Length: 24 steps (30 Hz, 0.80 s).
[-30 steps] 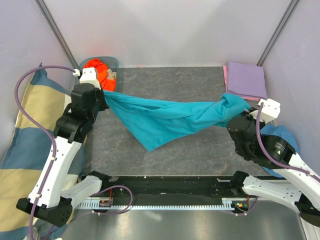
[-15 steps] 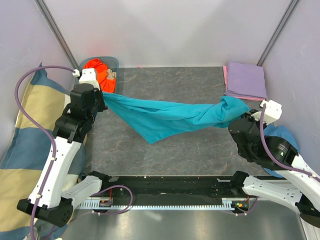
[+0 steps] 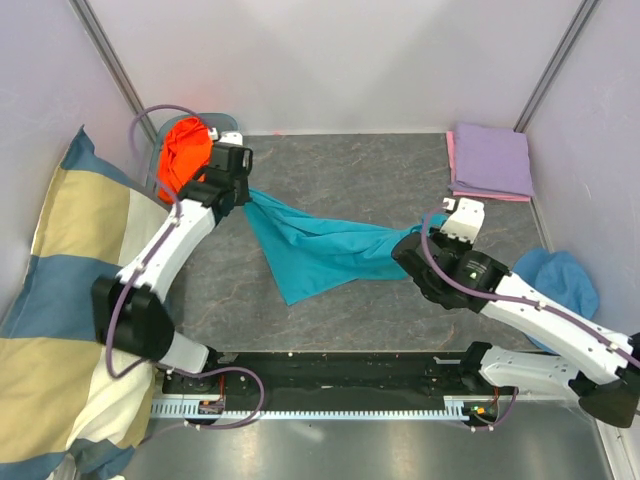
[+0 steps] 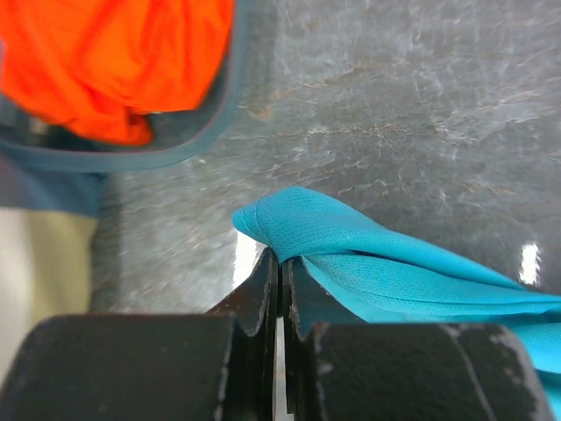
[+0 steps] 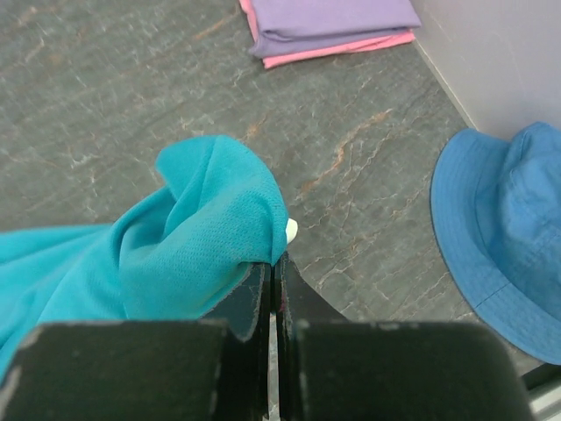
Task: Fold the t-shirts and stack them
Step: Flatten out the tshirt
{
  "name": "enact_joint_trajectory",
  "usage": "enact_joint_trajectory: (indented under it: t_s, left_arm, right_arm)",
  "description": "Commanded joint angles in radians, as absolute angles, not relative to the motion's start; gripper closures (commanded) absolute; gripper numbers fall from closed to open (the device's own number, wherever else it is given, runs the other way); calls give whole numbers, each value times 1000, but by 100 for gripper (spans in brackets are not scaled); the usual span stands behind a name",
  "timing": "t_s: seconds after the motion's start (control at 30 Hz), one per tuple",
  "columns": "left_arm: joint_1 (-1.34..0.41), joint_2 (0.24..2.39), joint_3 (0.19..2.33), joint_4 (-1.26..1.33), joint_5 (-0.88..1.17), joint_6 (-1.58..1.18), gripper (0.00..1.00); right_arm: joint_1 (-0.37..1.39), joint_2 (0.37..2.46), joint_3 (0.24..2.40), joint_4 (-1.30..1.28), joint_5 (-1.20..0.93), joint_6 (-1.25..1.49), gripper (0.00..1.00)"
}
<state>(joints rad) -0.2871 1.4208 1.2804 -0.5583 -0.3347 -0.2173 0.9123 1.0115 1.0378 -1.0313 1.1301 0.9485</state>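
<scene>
The teal t-shirt [image 3: 320,245] is stretched above the grey tabletop [image 3: 350,165] between both grippers, and its middle sags to a point near the front. My left gripper [image 3: 248,194] is shut on its left corner [image 4: 298,224]. My right gripper [image 3: 428,232] is shut on the bunched right end [image 5: 206,232]. In each wrist view the left gripper [image 4: 280,260] and the right gripper [image 5: 273,263] have their jaws pressed together on teal cloth. An orange t-shirt [image 3: 185,150] lies crumpled in a bin at the back left. A folded lavender t-shirt [image 3: 490,158] lies on a folded pink one [image 5: 337,51] at the back right.
The bin's grey-blue rim [image 4: 180,153] is just left of my left gripper. A blue bucket hat [image 3: 562,280] lies at the right edge, close to my right arm. A big checked pillow [image 3: 60,300] fills the left side. Walls stand on three sides.
Both grippers have moved inward toward each other, the left one rightward and the right one leftward. The teal t-shirt now spans a shorter distance. Both grips have held.
</scene>
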Motion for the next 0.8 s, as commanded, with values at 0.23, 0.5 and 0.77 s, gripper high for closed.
enact_joint_trajectory:
  t_s: [0.23,0.5,0.77]
  left_arm:
    - [-282,1811,1526,-368,-348,-328,57]
    - [-331,1522,1221,-364,-236,-497,0]
    - [-684,1162,706,-302,-324,-742,0]
  right_arm:
    - [896,1127,1043,-878,1154,927,100]
    - [894,1141,1022,-830,1123,914,100]
    - [894,1166,1022,-798,1071,902,100]
